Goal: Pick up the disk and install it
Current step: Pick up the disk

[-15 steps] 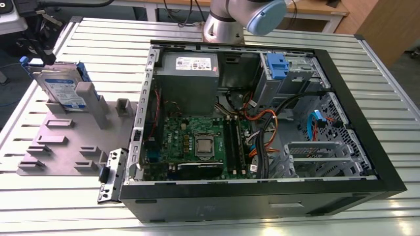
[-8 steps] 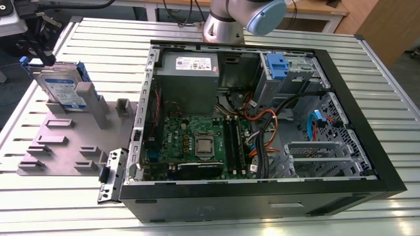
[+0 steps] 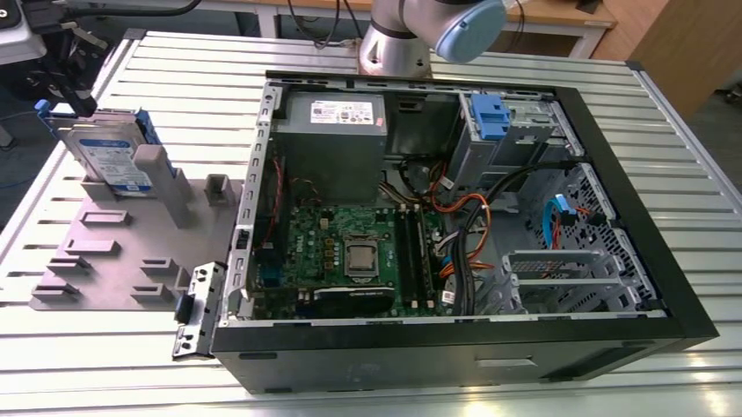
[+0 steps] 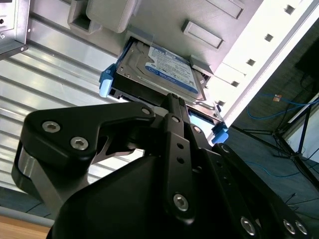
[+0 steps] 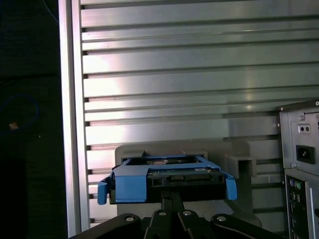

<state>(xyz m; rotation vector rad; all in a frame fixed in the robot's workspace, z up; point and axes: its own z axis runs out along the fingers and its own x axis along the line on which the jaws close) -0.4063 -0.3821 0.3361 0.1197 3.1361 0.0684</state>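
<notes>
At 10 o'clock from the open computer case in the exterior view, the disk is seen standing on edge, slotted between grey posts at the far corner of a grey fixture plate. It is not yet installed. The plate is laid on the slatted metal worktop, close to the worktop's edge at the exterior view's left and just beside the case's side wall.

In both wrist views the hand is found at the middle of the disk's near edge, between the two blue side rails. The hand is closed and not gripping the disk.

Open room: in the first wrist view, bare slats are shown beyond the disk. The worktop's edge rail runs near one blue rail, with dark floor past it. The case's rear panel is seen near the other side, apart from the disk.

Inside the case, a grey power-supply box is placed at 11 o'clock. A blue latch with its metal cage is set at 1 o'clock, and the motherboard lies at 7 o'clock. Cables are strung across the middle. The arm's base is mounted at 12 o'clock, just outside the case's far rim.
</notes>
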